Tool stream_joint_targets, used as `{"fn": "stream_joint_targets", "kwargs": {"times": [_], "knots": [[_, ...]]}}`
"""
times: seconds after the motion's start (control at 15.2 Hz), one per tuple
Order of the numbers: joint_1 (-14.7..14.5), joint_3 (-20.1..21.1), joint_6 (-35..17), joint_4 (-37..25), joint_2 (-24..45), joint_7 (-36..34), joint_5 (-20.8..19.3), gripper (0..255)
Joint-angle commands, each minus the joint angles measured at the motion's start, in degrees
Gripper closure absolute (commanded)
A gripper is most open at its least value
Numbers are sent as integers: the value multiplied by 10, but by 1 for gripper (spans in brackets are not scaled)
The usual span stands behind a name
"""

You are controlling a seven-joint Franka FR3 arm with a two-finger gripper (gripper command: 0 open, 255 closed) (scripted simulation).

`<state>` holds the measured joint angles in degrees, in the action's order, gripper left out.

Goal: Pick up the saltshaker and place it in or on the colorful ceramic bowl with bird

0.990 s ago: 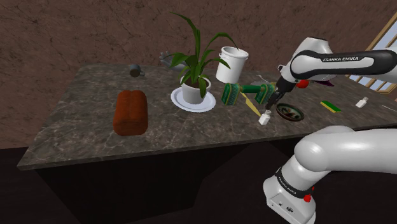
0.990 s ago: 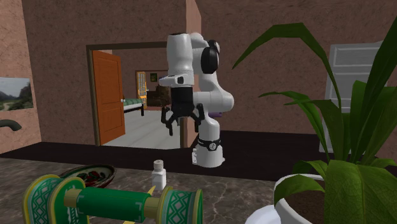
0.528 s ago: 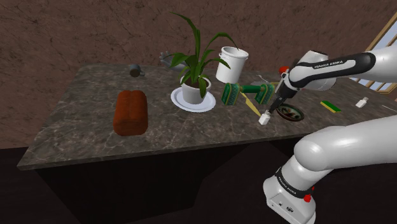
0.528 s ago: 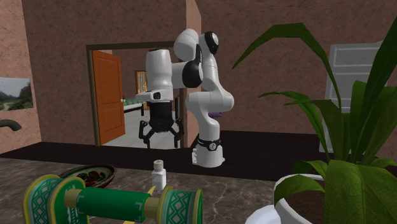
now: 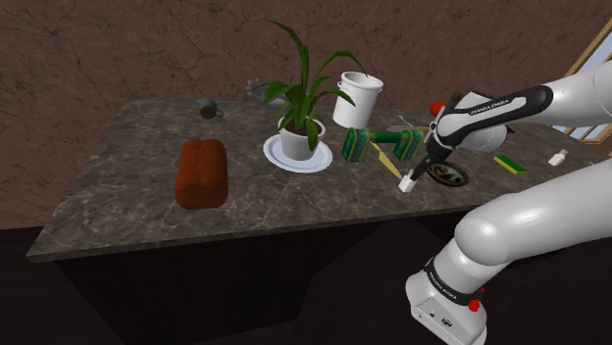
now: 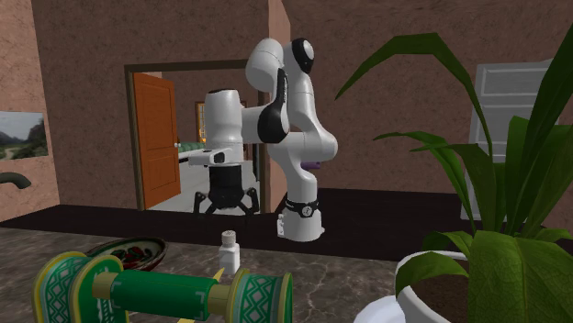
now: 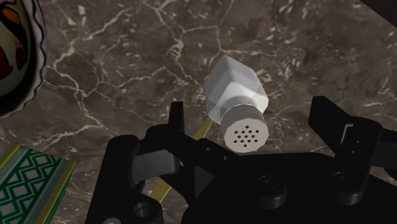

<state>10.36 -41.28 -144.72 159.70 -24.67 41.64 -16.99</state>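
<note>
Open-jawed descent over the target. The gripper (image 5: pixel 420 167) hangs above the marble counter (image 5: pixel 294 201) with its 2 fingers spread wide and nothing between them in contact. The saltshaker (image 7: pixel 235 105), a pale faceted body with a round perforated cap, stands upright on the counter directly beneath the gripper. In the wrist view it sits in the gap between the fingers, nearer 1 finger than the other and touching neither. Its long axis is vertical, so it runs along the line of approach; a straight lowering should bring the fingers beside its body before closing. The bowl (image 5: pixel 446 174), dark with a coloured pattern, rests on the counter just beside the saltshaker, towards the shoulder view's right.
</note>
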Motion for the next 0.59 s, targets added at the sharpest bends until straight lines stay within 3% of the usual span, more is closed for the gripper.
{"fn": "stream_joint_targets", "kwargs": {"times": [0.0, 0.46, 0.53], "knots": [[-9, -9, -21, 2, 18, 5, 7, 0], [-9, -9, -20, 2, 18, 5, 7, 0], [-9, -9, -20, 2, 18, 5, 7, 255]]}}
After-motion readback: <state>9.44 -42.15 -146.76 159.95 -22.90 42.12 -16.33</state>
